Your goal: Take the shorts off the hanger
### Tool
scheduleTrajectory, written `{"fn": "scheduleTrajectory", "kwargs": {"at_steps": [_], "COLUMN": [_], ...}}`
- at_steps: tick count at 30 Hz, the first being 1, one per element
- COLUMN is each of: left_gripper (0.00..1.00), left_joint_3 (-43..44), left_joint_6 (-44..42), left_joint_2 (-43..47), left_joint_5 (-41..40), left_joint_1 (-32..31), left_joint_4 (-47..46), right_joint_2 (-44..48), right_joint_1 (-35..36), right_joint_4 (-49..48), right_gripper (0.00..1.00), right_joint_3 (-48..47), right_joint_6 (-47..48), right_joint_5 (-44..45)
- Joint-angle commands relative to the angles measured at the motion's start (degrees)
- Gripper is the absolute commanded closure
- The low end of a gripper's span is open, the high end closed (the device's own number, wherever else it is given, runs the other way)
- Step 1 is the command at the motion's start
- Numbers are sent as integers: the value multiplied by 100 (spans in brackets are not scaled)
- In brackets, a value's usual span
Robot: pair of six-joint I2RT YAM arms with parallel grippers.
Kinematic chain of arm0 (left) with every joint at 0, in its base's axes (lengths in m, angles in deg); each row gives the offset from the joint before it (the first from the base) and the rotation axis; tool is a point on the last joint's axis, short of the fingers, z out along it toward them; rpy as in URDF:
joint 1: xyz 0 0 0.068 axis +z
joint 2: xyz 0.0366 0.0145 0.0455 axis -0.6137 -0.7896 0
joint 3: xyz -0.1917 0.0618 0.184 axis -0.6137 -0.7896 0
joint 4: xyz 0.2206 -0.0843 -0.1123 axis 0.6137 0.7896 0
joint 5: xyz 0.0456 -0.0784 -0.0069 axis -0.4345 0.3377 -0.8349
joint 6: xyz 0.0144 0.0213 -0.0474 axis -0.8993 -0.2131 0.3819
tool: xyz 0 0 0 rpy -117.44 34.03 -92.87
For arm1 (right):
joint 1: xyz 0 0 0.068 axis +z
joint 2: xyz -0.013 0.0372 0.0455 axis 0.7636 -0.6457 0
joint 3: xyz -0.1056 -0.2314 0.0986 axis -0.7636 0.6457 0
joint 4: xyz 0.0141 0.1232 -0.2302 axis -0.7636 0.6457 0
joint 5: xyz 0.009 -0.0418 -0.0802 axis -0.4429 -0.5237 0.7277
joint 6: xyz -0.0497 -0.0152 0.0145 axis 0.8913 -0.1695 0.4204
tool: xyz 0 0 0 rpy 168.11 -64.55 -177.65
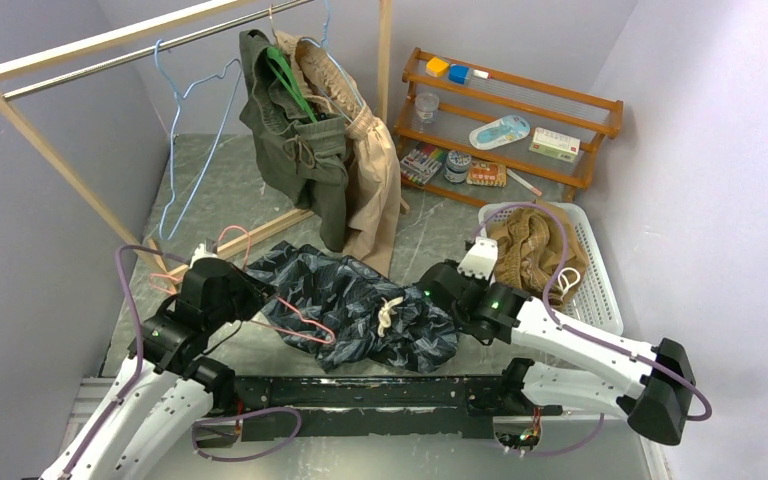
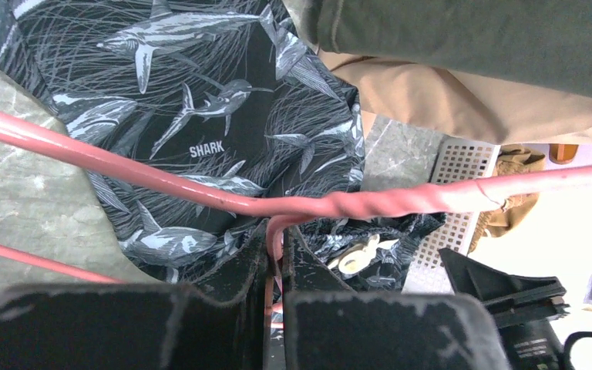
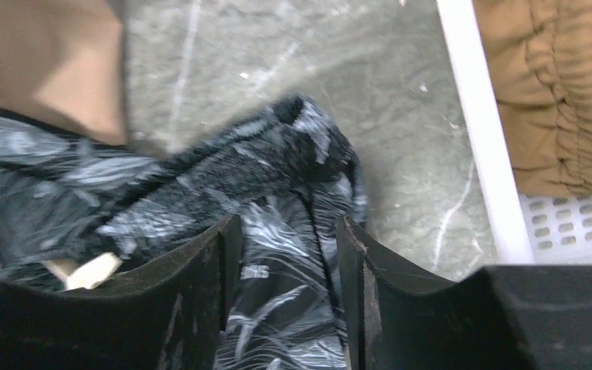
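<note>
The pink hanger point(image 2: 370, 202) was clamped by the left gripper point(image 2: 277, 248). The right gripper point(image 3: 287, 231) was parted (shark-print shorts point(image 1: 355, 290) ungripped). Cloth snagging on wire was feared.

The left gripper point(image 2: 276, 247) has its jaws clamped on the wire of the pink hanger point(image 2: 370, 204), just beside its twisted neck. Beneath it, the navy shark-print shorts point(image 2: 200, 116) lie on the grey table point(image 2: 15, 193). Farther off hang the olive shorts point(image 2: 470, 38) and beige shorts point(image 2: 447, 100). To the right, a white basket point(image 2: 451, 166) holds tan shorts point(image 2: 512, 162).
</note>
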Motion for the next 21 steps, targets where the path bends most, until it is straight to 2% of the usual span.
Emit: {"fn": "scheduleTrajectory", "kwargs": {"at_steps": [1, 4, 8, 13, 16, 21], "left_gripper": [93, 93, 93, 93, 93, 93], "left_joint_3": [119, 24, -143, -250, -260, -280], "left_joint_6": [85, 283, 526, 680, 703, 470], "left_joint_2": [9, 76, 211, 237, 192, 119], "left_joint_5": [293, 337, 476, 596, 691, 899], "left_joint_1": [30, 31, 32, 31, 38, 32], "left_joint_4": [-272, -312, -452, -598, -618, -868], "right_joint_2": [119, 210, 538, 282, -387, -1531], "right_joint_1": [-26, -26, -22, 112, 556, 1260], "right_joint_4": [-159, -589, -2292, -4663, -5287, -5368], "right_gripper": [46, 41, 36, 30, 29, 29], "right_joint_3": [-571, -825, -478, 390, 374, -189], "right_joint_6": [657, 1721, 3424, 3498, 3557, 4109], "right_joint_5": [-49, -602, -3018, -5618, -5913, -5789]}}
